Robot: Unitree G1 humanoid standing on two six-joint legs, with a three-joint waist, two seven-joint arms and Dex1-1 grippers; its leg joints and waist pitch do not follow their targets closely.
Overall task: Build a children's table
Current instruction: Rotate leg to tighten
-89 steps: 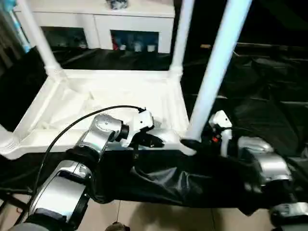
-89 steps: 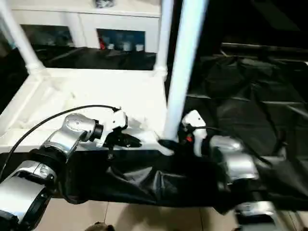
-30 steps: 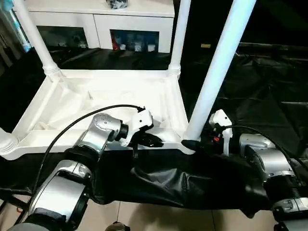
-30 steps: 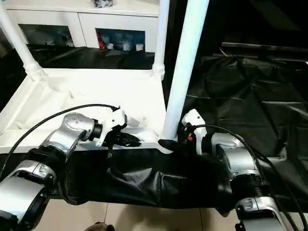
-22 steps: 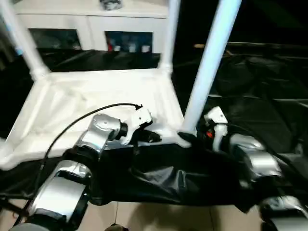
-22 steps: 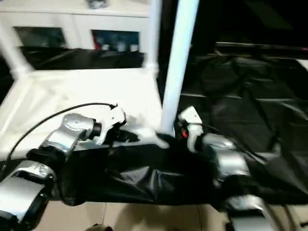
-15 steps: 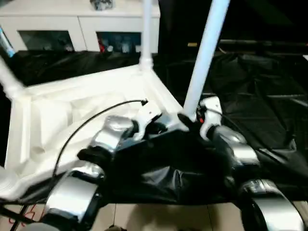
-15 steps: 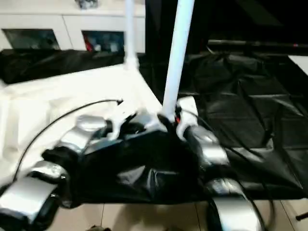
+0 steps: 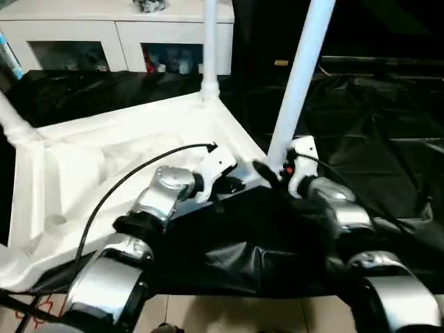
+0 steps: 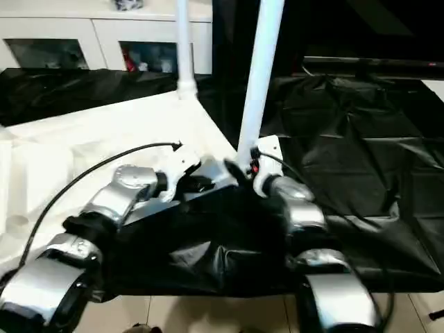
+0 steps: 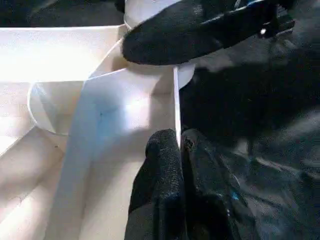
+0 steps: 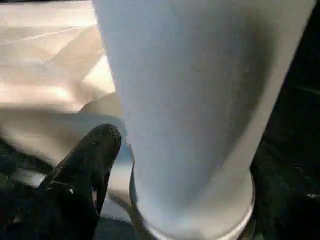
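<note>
The children's table lies upside down: its white tabletop (image 9: 104, 159) shows the ribbed underside, turned at an angle on the black cloth. Legs stand up from its corners: a far one (image 9: 209, 41), one at the left (image 9: 12, 118), and the near right one (image 9: 298, 90). My left gripper (image 9: 234, 186) is shut on the tabletop's thin near rim (image 11: 176, 100). My right gripper (image 9: 272, 168) stands open around the base of the near right leg (image 12: 200, 100), with one finger (image 12: 90, 165) close beside it.
A black cloth (image 9: 374, 139) covers the work surface and bunches up in front of my arms. A white cabinet with glass doors (image 9: 125, 28) stands behind. A black cable (image 9: 125, 180) loops over my left forearm. Pale floor (image 9: 229, 312) shows below the cloth.
The tabletop has swung round with both arms: its near right corner went further away and its left end came nearer. My right gripper's hold on the leg has loosened.
</note>
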